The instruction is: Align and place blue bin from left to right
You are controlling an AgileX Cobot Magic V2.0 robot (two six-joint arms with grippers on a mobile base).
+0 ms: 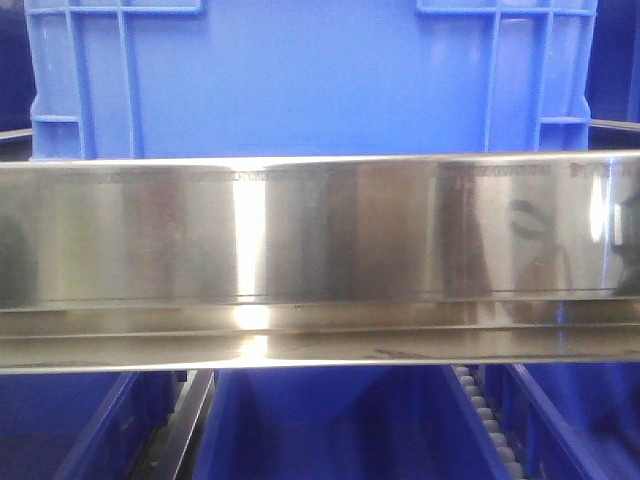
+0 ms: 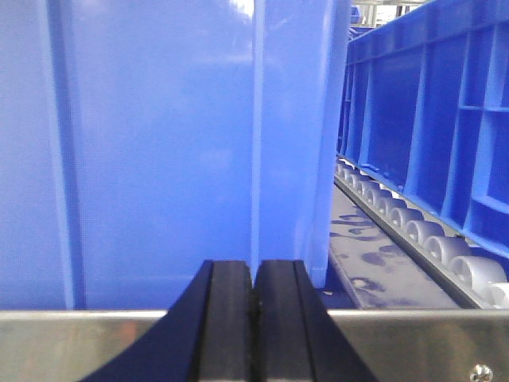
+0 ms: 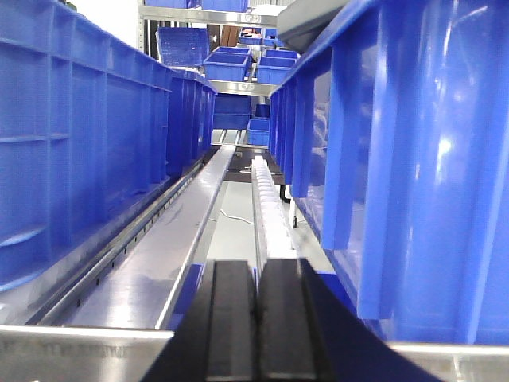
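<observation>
Blue bin, ribbed, upright, behind steel rail

A steel-fronted roller shelf — the blue bin sits on it.

The blue bin fills the top of the view, with a flat side panel flanked by raised ribs and boxed corners. A shiny steel rail runs straight across in front of its base. Below the rail, more blue crates sit beside a roller track.
</observation>
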